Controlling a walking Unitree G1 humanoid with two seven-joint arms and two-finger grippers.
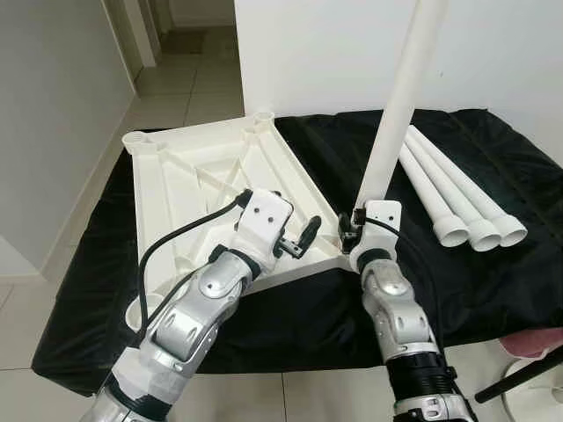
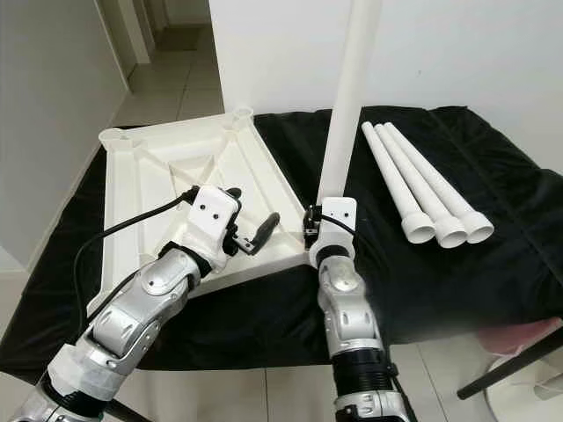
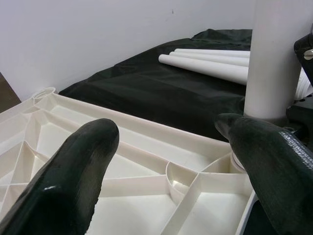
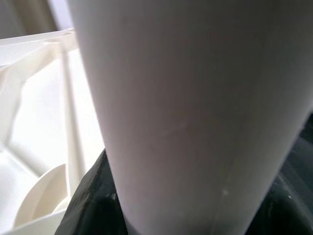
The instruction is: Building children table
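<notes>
Left eye view: right end effector (image 1: 350,225) pinching table leg (image 1: 398,105), upright; left end effector (image 1: 299,239) spread.

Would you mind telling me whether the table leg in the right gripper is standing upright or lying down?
Upright. The leg rises almost vertically, leaning slightly, from the tabletop's near corner, held at its base by the right gripper.

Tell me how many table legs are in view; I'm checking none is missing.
4. One leg stands upright at the upturned tabletop's near corner, held by the right gripper. Three legs lie side by side on the black cloth to the robot's right.
</notes>
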